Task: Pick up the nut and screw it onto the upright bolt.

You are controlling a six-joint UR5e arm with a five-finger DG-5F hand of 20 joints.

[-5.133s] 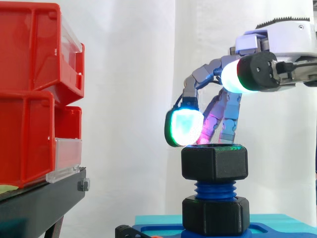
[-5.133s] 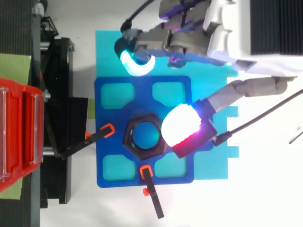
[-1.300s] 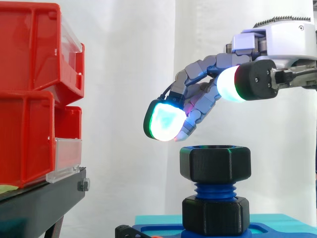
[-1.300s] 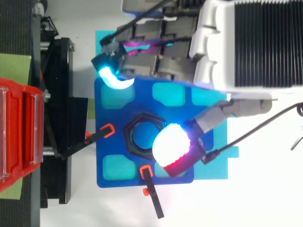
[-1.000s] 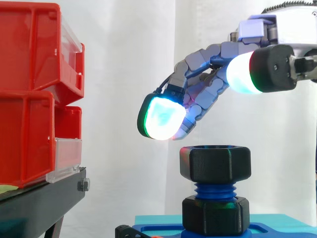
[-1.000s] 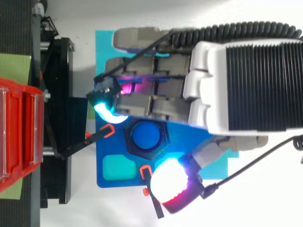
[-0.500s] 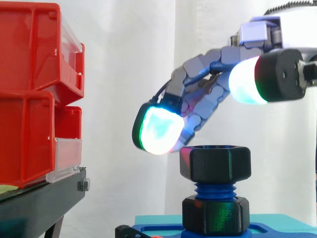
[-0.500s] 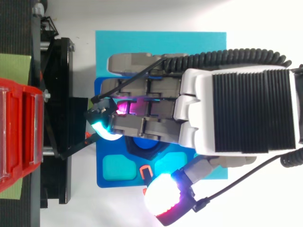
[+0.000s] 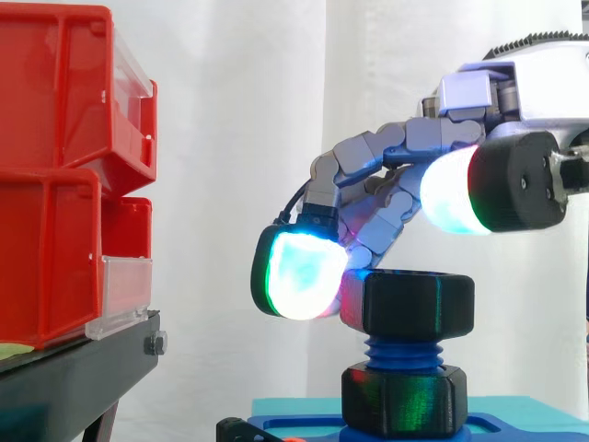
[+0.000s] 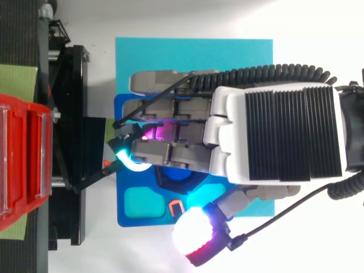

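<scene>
A black hex nut (image 9: 419, 304) sits on top of the upright blue threaded bolt (image 9: 403, 351), with a second black nut (image 9: 405, 401) at the bolt's foot. From above a dark edge of the nut (image 10: 164, 177) peeks out under my hand (image 10: 273, 136). My hand (image 9: 405, 147) reaches in from the right, its fingers curled over the nut. One glowing cyan-green fingertip (image 9: 299, 274) presses the nut's left face. The white-glowing thumb pad (image 9: 456, 189) hangs above and to the right, apart from the nut.
The bolt stands in a blue base plate (image 10: 122, 219) on a cyan mat (image 10: 193, 54), held by orange-tipped clamps (image 10: 175, 206). Red bins (image 9: 55, 175) on a black stand (image 9: 74, 368) are to the left.
My hand has dropped and swung over the nut, the fingertip going from above it to its left face. The nut and bolt have shifted slightly right.
</scene>
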